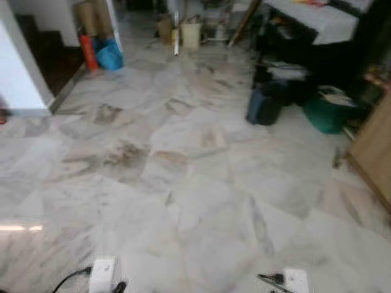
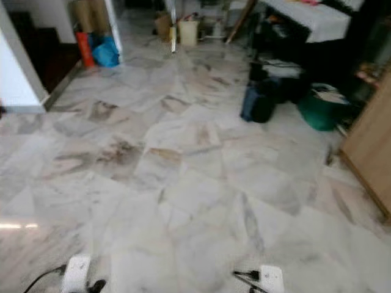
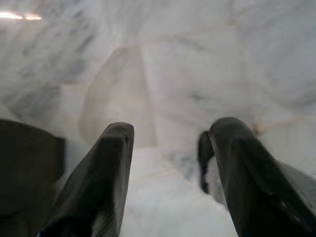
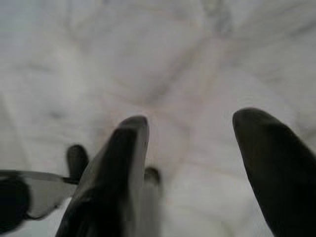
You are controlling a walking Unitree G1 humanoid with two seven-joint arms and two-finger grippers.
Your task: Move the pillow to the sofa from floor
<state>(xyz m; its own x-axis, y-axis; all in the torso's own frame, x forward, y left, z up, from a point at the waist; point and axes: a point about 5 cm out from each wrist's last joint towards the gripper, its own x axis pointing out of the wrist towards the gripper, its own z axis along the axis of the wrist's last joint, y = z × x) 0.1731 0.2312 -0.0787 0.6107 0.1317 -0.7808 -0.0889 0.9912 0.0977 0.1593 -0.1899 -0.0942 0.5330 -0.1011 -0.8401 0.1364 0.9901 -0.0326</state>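
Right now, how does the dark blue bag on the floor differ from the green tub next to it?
The dark blue upright bag is taller than it is wide; the green round tub is squat and wide. The bag's top looks closed, while the tub is open with pale things lying on top. The bag stands nearer the open floor; the tub sits further to the robot's right. Both rest on the marble floor.

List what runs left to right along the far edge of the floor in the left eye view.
White wall corner → red container → blue bag → cream bin → dark blue bag → green basin → wooden cabinet.
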